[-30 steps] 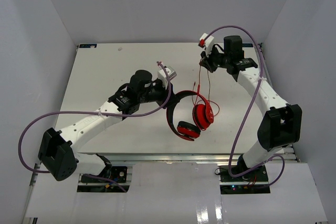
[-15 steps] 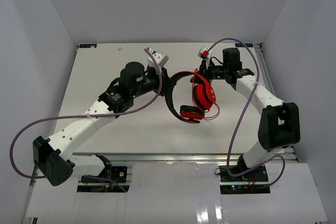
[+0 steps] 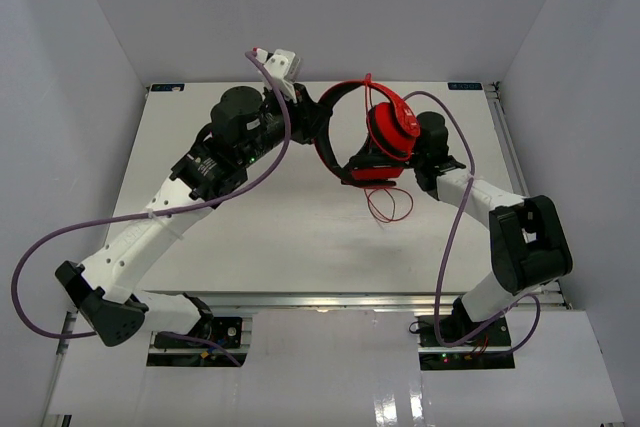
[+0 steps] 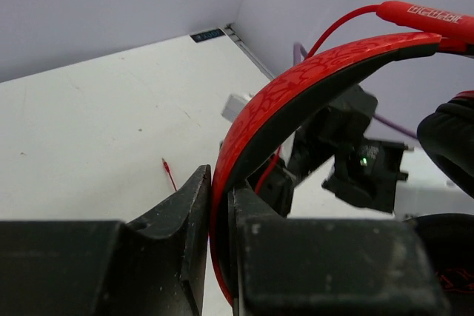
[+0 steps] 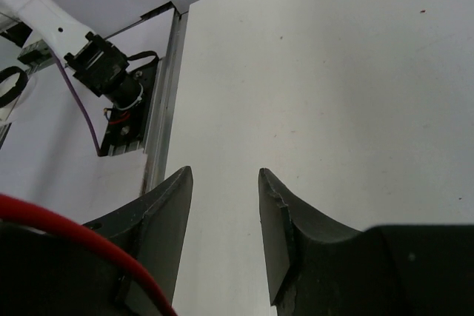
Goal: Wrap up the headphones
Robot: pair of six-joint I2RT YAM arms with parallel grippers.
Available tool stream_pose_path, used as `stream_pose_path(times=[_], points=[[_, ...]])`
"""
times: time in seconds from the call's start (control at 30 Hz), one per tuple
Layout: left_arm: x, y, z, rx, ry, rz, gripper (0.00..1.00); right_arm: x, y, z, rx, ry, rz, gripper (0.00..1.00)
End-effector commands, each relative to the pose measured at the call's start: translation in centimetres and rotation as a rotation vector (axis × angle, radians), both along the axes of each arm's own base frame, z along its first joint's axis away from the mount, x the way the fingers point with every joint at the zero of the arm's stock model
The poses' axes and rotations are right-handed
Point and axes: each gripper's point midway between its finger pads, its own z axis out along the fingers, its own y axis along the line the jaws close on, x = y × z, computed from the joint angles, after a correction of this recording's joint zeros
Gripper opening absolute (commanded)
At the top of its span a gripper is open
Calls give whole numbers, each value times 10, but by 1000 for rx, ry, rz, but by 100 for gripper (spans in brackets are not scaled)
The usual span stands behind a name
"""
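Broadly, one white table (image 3: 250, 237) fills the middle of the overhead view, with two arms on it. The left arm (image 3: 170, 217) rises from the lower left toward upper centre. The right arm (image 3: 520, 247) bends up from the lower right. Two purple cables show, one looping off the left arm (image 3: 40, 257) and one along the right arm (image 3: 455, 237).

One pair of red headphones (image 3: 392, 130) is held up at upper centre of the overhead view, above the far part of the table. Its headband (image 4: 296, 94) arcs toward the left gripper. Its two ear cups sit on the right: one round cup (image 3: 395, 125) faces the camera, the other (image 3: 372, 169) just below it. One thin red cord (image 3: 388, 205) hangs in loose loops under the cups, right of centre.

The left fingers (image 4: 194, 197) are clamped on the headband, one on each side of it. The right fingers (image 5: 176, 197) stand apart with only bare table showing between them; a stretch of cord crosses the lower left of that wrist view.
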Motion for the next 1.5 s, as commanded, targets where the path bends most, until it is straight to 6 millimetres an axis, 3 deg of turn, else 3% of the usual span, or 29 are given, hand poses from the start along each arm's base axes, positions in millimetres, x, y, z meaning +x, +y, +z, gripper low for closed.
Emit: stream_pose_path(times=[0.0,0.2,0.43,0.57,0.73,0.83,0.9,0.97,1.03,1.1,1.27,1.37,1.47], points=[[16,27,53,-164,-16,207,0,-19,-2,15,61,-60,40,48],[36,68,80,-285,-33,464,0,-44,-11,-2,56,-69,47,48],[46,104,101,-394,-79,663,0,-57,-14,-8,38,-88,46,45],[50,117,109,-434,-100,744,0,-66,-12,-11,34,-94,58,34],[61,145,105,-387,-152,932,0,-78,-10,-11,-2,-101,58,11],[74,158,83,-280,-157,1037,0,-65,-12,-18,-135,-210,-28,8],[86,164,58,-165,-145,1069,0,-56,-19,-14,-267,-301,-99,8],[98,172,18,-43,-110,1092,0,-50,-28,4,-360,-451,-162,8],[107,175,-10,30,-81,1090,0,-45,-29,33,-417,-598,-223,8],[113,173,-40,87,-34,1067,0,-30,-43,56,-494,-719,-330,8],[120,144,-119,231,97,904,0,1,-62,106,-582,-940,-496,8],[115,118,-159,301,181,753,0,19,-64,121,-630,-1041,-567,8],[103,85,-187,352,233,559,0,37,-62,134,-656,-1127,-638,8]])
